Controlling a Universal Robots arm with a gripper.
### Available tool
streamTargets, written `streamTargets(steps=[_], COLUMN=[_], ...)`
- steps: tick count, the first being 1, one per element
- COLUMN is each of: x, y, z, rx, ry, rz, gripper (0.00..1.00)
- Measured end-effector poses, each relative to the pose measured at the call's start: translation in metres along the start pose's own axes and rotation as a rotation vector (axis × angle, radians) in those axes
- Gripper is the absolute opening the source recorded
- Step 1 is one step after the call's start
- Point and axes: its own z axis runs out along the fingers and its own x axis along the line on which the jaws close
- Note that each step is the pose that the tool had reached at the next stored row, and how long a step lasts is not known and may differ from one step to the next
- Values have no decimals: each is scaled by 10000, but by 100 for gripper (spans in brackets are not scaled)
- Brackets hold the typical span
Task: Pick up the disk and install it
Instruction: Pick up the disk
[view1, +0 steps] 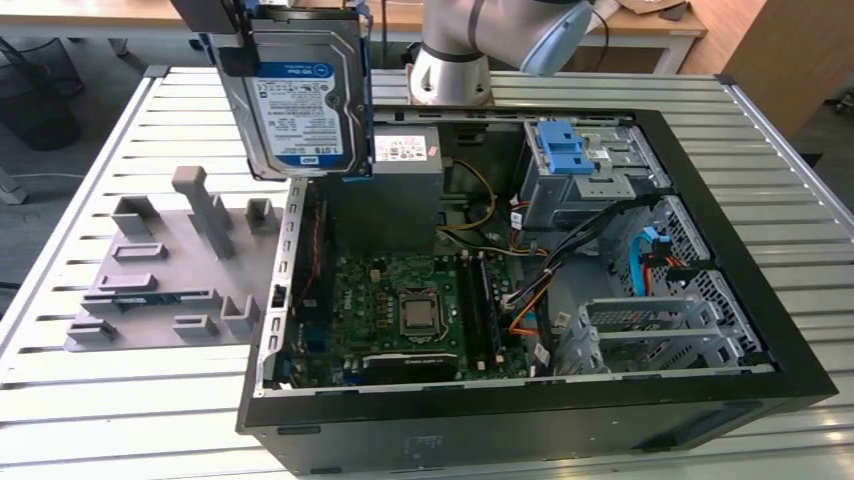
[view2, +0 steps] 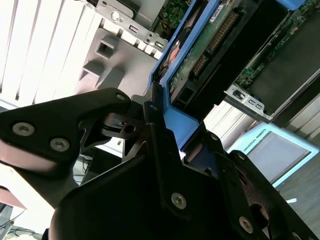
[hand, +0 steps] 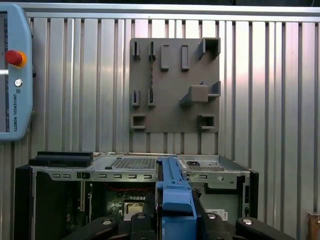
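Closest to the lens in both wrist views is your pincer, its black fingers clamped on the blue carrier frame that edges the disk. So the pincer is closed and carrying the task's thing, not reaching for it.

Take the open computer case as your landmark. In the exterior view the disk hangs in the air over the case's far corner on the exterior view's left, roughly above the power supply, and it looks clear of the metalwork. Its long axis runs up and down, with the pincer gripping the upper end and the labelled face turned towards the exterior camera (the circuit-board side shows in the second wrist view).

The relation to mind is this: the drive cage, with its fixed blue latch, sits at the case's far end too, but towards the exterior view's right, well apart from the disk. I'd judge the disk is lifted and not yet installed, standing upright and off to one side of that cage rather than over it.

Outside the case, on the exterior view's left, a grey fixture board lies on the slatted bench.
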Motion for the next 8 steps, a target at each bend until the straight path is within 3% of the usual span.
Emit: streamTargets(steps=[8], x=[0], y=[-94], z=[-1], rx=[-1], ry=[-1], rz=[0], gripper=[36])
